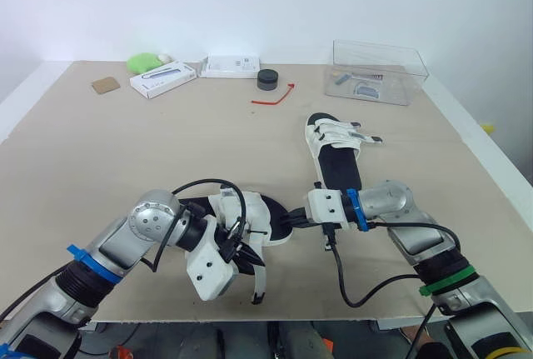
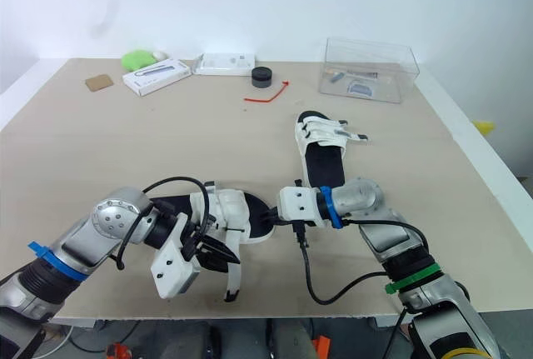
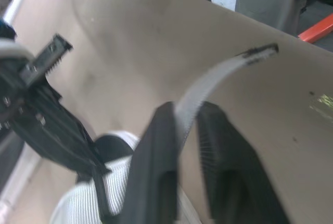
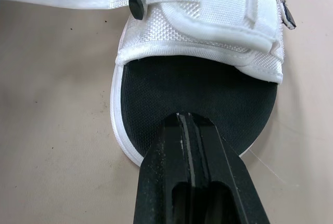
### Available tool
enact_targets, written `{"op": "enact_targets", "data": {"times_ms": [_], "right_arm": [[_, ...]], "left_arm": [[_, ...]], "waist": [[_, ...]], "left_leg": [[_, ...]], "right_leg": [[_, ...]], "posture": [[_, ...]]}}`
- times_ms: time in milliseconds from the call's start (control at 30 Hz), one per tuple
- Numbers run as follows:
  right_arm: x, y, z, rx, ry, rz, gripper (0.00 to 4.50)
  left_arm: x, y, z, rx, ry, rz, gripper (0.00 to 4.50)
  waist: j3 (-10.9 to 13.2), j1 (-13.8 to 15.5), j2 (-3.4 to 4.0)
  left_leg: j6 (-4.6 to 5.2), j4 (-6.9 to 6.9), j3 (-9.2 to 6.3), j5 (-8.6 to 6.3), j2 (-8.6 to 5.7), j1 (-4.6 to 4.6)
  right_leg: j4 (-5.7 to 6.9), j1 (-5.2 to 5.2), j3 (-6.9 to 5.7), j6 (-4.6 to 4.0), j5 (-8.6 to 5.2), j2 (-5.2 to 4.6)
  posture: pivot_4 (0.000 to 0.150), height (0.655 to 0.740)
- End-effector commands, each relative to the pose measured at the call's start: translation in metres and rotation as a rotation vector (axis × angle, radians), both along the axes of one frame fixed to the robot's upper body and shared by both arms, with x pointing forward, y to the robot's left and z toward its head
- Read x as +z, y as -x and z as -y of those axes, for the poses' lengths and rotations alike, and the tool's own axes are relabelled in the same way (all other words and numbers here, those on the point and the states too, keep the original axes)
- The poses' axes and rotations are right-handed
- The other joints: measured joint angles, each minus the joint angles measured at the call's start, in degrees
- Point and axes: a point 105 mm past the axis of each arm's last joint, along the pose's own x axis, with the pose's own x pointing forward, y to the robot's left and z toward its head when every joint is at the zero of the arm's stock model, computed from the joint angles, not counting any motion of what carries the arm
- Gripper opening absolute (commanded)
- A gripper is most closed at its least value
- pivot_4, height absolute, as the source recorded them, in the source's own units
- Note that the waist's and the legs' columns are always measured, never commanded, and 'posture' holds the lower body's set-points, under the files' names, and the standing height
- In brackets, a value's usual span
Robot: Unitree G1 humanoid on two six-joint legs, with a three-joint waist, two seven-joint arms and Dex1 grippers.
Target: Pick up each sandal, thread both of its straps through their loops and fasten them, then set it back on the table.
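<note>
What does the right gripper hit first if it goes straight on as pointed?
The black footbed of the near sandal: the right gripper, shut, has its tips at that sole's edge, aiming in under the white strap. Contact unclear.

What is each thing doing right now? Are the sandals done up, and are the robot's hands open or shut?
Near white sandal with black insole: on the table, one strap undone.
Left gripper: shut on that white fabric strap.
Right gripper: shut, tips over the near sandal's insole.
Far white sandal: flat on the table, one strap end sticking out.
Clear plastic box: upright, things inside.
</note>
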Motion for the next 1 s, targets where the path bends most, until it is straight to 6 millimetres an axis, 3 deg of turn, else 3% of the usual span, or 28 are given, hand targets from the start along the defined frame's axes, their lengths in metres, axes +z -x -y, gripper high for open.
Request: {"op": "enact_targets", "data": {"times_ms": [33,267,433,667,833,1000], "right_arm": [[-0.021,0.000,0.016,-0.049,0.094,-0.053,0.00],[-0.023,0.002,0.016,-0.042,0.105,-0.055,0.00],[-0.023,0.001,0.016,-0.043,0.104,-0.052,0.00],[-0.022,0.003,0.020,-0.050,0.110,-0.050,0.00],[-0.021,0.003,0.022,-0.057,0.114,-0.047,0.00],[-0.021,0.003,0.023,-0.059,0.116,-0.046,0.00]], "left_arm": [[0.028,-0.006,-0.004,0.118,0.107,-0.183,0.16],[0.068,-0.034,-0.013,0.371,0.341,-0.793,0.16],[0.072,-0.058,-0.019,0.497,0.489,-1.081,0.16],[0.053,-0.077,-0.023,0.613,0.550,-1.241,0.16],[0.026,-0.085,-0.028,0.710,0.507,-1.246,0.16],[0.014,-0.091,-0.032,0.771,0.474,-1.210,0.16]], "waist": [[0.00,0.00,0.00],[0.00,0.01,0.00],[0.01,-0.05,-0.01],[0.00,0.00,-0.01],[0.00,0.02,0.00],[0.00,0.04,-0.01]], "left_leg": [[0.00,0.00,-0.01,0.00,0.00,0.00],[0.00,0.02,-0.11,0.00,0.00,-0.02],[0.00,0.03,-0.14,0.00,-0.03,-0.02],[-0.02,0.03,-0.19,0.01,-0.11,-0.03],[-0.03,0.02,-0.19,0.00,-0.22,-0.06],[-0.03,0.03,-0.20,0.00,-0.32,-0.10]], "right_leg": [[0.00,0.00,-0.02,0.02,0.01,0.00],[0.00,0.00,-0.25,0.20,0.08,0.02],[0.00,0.03,-0.25,0.22,0.06,0.00],[0.02,0.04,-0.27,0.21,0.06,-0.08],[0.01,0.03,-0.26,0.24,0.05,-0.20],[0.00,0.03,-0.25,0.33,0.04,-0.32]], "posture": [[0.150,0.7400],[0.150,0.7400],[0.150,0.7400],[0.150,0.7400],[0.150,0.7400],[0.150,0.7400]]}}
